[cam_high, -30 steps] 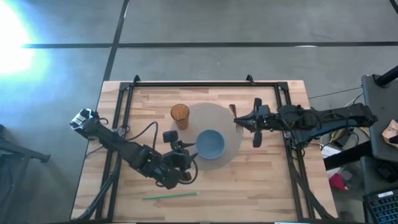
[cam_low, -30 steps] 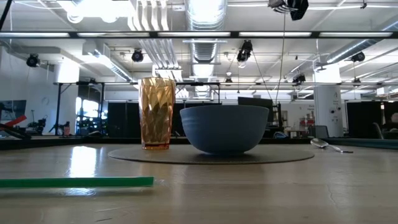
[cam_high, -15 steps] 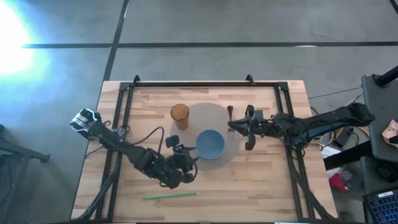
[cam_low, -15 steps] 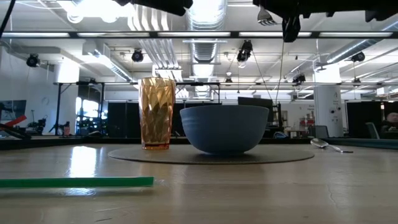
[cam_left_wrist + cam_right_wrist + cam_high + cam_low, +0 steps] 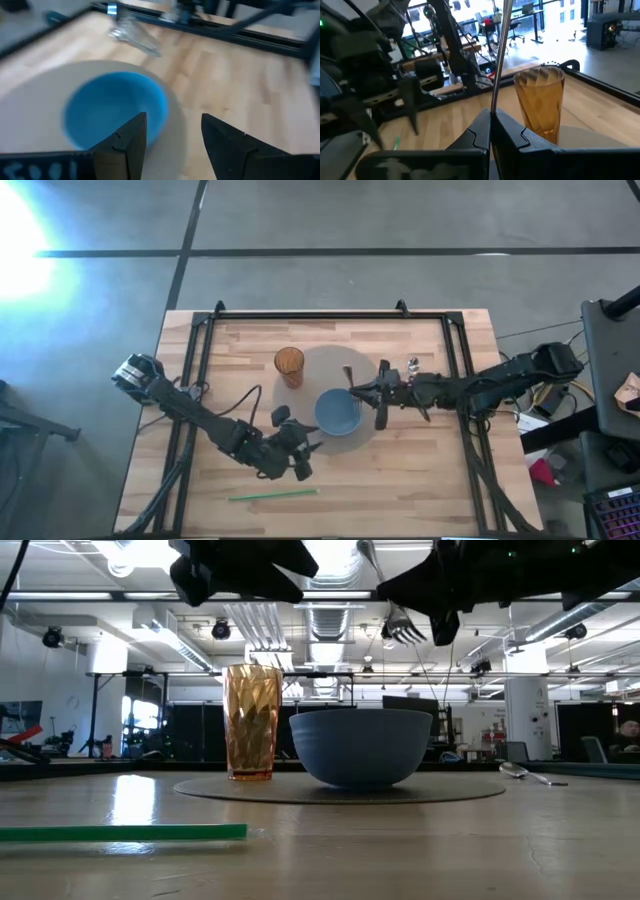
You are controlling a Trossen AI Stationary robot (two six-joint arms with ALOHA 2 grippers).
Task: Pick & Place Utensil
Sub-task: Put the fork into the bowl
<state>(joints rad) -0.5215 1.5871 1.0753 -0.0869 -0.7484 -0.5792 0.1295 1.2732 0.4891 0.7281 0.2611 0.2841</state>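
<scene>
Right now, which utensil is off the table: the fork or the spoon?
The fork: the right gripper has its jaws shut on it above the blue bowl. The spoon lies on the wood, beside the mat.

You see a fork [image 5: 400, 628] hanging tines-down above the bowl [image 5: 361, 746] on the mat [image 5: 340, 790], cup [image 5: 251, 721] beside, straw [image 5: 122, 833] in front.

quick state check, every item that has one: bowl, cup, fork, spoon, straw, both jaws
bowl: upright on mat
cup: upright on mat's edge
fork: held above bowl
spoon: lying on table
straw: lying flat
left gripper: jaws open, empty
right gripper: jaws shut on fork
</scene>
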